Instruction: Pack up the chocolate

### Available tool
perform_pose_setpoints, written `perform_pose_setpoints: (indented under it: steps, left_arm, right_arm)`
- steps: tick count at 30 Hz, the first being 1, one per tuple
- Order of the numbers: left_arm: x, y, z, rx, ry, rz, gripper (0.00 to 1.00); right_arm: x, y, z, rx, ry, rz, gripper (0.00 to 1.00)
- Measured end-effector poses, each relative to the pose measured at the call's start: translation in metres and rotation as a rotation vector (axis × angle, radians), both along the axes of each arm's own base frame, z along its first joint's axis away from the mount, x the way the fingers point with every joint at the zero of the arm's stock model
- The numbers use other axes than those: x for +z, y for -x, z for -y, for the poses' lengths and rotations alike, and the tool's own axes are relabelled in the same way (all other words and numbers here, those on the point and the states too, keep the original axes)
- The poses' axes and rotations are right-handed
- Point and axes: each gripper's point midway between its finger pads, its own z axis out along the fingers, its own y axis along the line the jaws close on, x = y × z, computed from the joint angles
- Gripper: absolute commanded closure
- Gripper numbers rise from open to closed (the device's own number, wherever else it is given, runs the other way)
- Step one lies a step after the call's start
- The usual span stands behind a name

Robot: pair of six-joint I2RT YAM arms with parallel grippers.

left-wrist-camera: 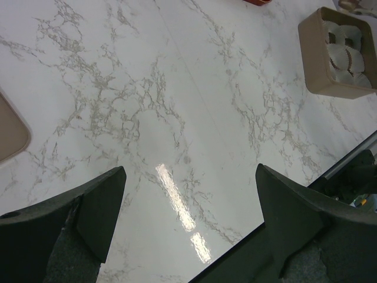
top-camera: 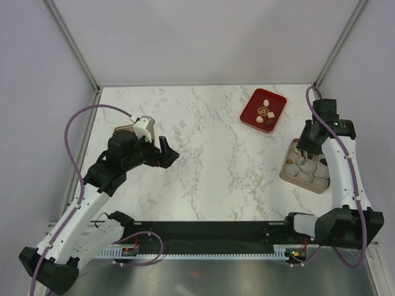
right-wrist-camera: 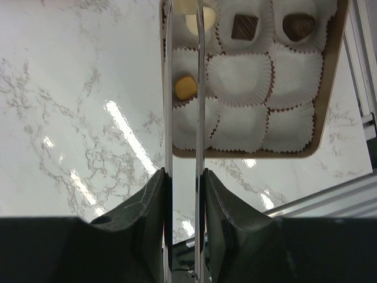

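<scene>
Chocolate point(right-wrist-camera: 244, 26) — tiny lumps, cream, yellow, dark brown, in white paper cups point(right-wrist-camera: 238, 79)

Table point(top-camera: 203, 160) white marble, grey veins. Tray point(top-camera: 250, 111) red, gold emblem. Box point(right-wrist-camera: 331, 88) tan, paper cups point(right-wrist-camera: 241, 76) white, fluted. Dark brown chocolates point(right-wrist-camera: 244, 26) two, yellow chocolate point(right-wrist-camera: 185, 87) one, cream chocolate point(right-wrist-camera: 187, 25) one. My left fingers point(left-wrist-camera: 88, 212) black; my right fingers point(right-wrist-camera: 199, 88) silver. Cables point(top-camera: 74, 123) purple.
</scene>
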Motion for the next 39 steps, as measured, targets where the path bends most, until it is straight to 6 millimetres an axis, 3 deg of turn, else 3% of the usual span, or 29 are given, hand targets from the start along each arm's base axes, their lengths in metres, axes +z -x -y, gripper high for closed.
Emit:
perform_pose_setpoints:
  steps: [6, 12, 18, 39]
  left_arm:
    - [0.002, 0.001, 0.0, -0.001, 0.004, 0.007, 0.01]
    - [0.003, 0.003, 0.001, -0.012, 0.01, 0.008, 0.01]
    - [0.003, 0.005, 0.004, -0.024, 0.011, 0.007, 0.01]
    - [-0.004, 0.007, 0.011, -0.052, -0.001, -0.018, 0.01]
  right_arm:
    - [-0.008, 0.029, -0.002, -0.075, -0.024, -0.031, 0.72]
    - [-0.01, 0.04, -0.003, -0.116, -0.039, -0.043, 0.71]
    - [-0.025, 0.054, -0.005, -0.145, -0.054, -0.092, 0.7]
    - [-0.044, 0.07, 0.004, -0.203, -0.043, -0.152, 0.67]
